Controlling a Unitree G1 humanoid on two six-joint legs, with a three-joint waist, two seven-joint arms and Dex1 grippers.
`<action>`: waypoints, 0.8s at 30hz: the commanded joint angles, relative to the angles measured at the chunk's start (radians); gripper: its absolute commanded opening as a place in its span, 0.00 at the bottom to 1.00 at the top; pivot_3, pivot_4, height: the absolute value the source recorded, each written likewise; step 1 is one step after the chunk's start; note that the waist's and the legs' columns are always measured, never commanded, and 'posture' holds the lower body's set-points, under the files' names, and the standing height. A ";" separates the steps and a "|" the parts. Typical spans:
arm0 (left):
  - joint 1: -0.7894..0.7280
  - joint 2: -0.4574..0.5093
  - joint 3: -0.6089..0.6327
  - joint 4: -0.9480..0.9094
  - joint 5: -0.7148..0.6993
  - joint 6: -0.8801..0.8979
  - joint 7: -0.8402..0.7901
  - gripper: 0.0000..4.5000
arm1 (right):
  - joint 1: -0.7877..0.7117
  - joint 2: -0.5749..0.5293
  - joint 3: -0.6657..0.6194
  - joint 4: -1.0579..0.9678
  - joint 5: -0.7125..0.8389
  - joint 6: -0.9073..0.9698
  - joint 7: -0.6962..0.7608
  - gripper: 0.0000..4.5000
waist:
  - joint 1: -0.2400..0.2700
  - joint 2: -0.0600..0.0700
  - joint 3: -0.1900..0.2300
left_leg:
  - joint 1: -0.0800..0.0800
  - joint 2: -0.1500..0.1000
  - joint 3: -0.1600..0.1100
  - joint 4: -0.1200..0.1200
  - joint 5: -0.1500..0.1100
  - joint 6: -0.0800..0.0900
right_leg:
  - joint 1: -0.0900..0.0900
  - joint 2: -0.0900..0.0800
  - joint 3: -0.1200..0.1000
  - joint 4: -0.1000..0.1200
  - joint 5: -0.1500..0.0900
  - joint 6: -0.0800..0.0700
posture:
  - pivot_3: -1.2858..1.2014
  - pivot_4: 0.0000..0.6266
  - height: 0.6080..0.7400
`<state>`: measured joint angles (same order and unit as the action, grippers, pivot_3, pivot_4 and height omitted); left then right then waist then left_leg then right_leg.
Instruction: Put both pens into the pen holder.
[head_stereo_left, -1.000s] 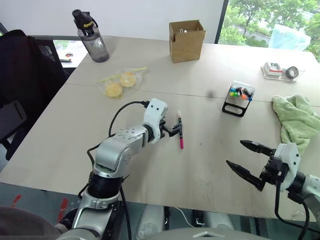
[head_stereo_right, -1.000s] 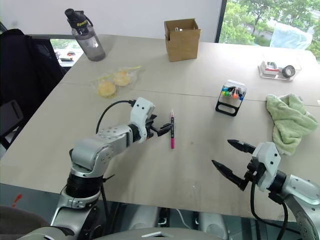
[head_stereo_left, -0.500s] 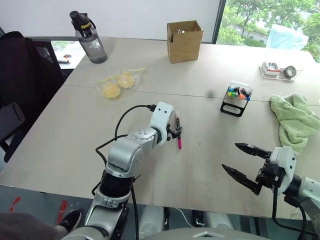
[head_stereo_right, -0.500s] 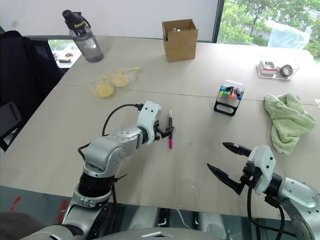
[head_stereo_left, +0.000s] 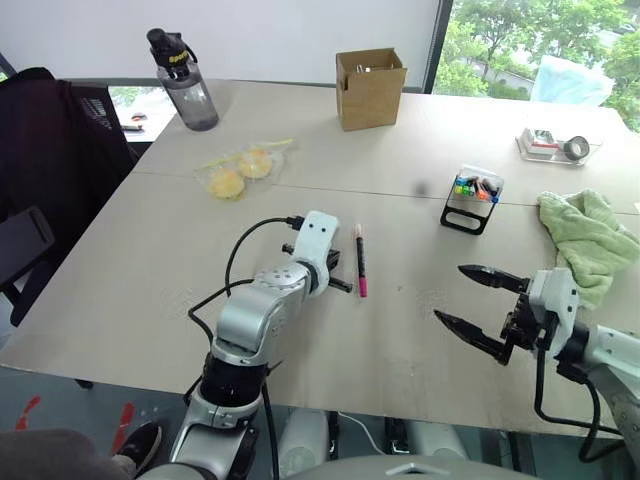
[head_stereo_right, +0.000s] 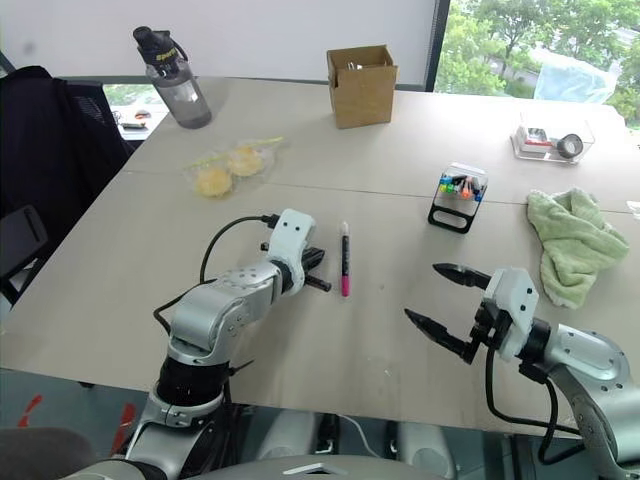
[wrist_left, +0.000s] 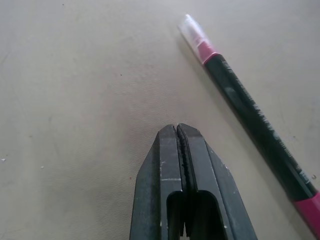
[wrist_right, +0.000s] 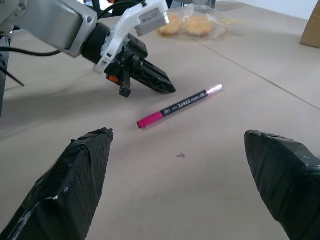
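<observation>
A pen (head_stereo_left: 360, 272) with a black barrel, a magenta end and a magenta-and-clear cap lies flat on the table, also seen as the pen (wrist_left: 250, 117). My left gripper (head_stereo_left: 345, 286) is shut with nothing between its fingers, its tip on the table just left of the pen and apart from it. The pen holder (head_stereo_left: 474, 197), a small slanted black stand with coloured marker caps, sits farther back to the right. My right gripper (head_stereo_left: 450, 293) hovers wide open over the table's near right part, empty, facing the pen (wrist_right: 180, 106) and the left gripper (wrist_right: 167, 87).
A brown cardboard box (head_stereo_left: 371, 87) and a water bottle (head_stereo_left: 184, 80) stand at the back. A clear bag with yellow items (head_stereo_left: 240, 167) lies behind the left arm. A green cloth (head_stereo_left: 590, 240) and a clear tray with a tape roll (head_stereo_left: 558, 145) are at the right.
The left gripper went from open around the pen to shut beside it; the pen stays on the table. The right gripper came up and inward a little, still open.
</observation>
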<state>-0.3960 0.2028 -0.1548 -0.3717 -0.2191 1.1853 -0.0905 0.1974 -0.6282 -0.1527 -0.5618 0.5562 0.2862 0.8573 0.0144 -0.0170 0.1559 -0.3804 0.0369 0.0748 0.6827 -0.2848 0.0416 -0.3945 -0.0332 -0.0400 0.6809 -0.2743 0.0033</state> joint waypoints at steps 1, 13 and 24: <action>0.016 0.016 0.028 0.020 0.024 0.001 0.008 0.01 | -0.039 0.009 0.012 0.011 0.011 -0.001 -0.005 1.00 | 0.000 0.000 0.000 | 0.000 0.000 0.000 0.000 0.000 0.000 | 0.000 0.000 0.000 0.000 0.000 0.000 | 0.52 0.24 0.99; -0.046 -0.092 0.150 -0.068 -0.102 -0.075 -0.040 0.83 | -0.029 0.017 0.029 0.028 -0.022 -0.036 0.001 1.00 | 0.003 -0.001 0.001 | -0.003 0.000 0.000 0.000 0.000 0.000 | -0.001 0.000 -0.001 -0.002 0.000 0.000 | 0.52 0.24 0.99; -0.107 -0.135 -0.045 0.002 -0.025 0.026 0.037 0.92 | 0.008 0.009 -0.005 0.001 -0.028 -0.041 -0.025 1.00 | 0.000 -0.001 0.001 | -0.003 0.000 0.000 -0.001 -0.001 0.001 | -0.002 0.000 -0.001 -0.002 0.000 0.000 | 0.52 0.24 0.99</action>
<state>-0.4834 0.0705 -0.1651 -0.3602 -0.2595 1.2032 -0.0568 0.2035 -0.6142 -0.1297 -0.5150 0.5183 0.2604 0.8398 0.0144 -0.0184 0.1570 -0.3833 0.0368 0.0745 0.6818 -0.2854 0.0427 -0.3960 -0.0332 -0.0409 0.6784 -0.2743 0.0036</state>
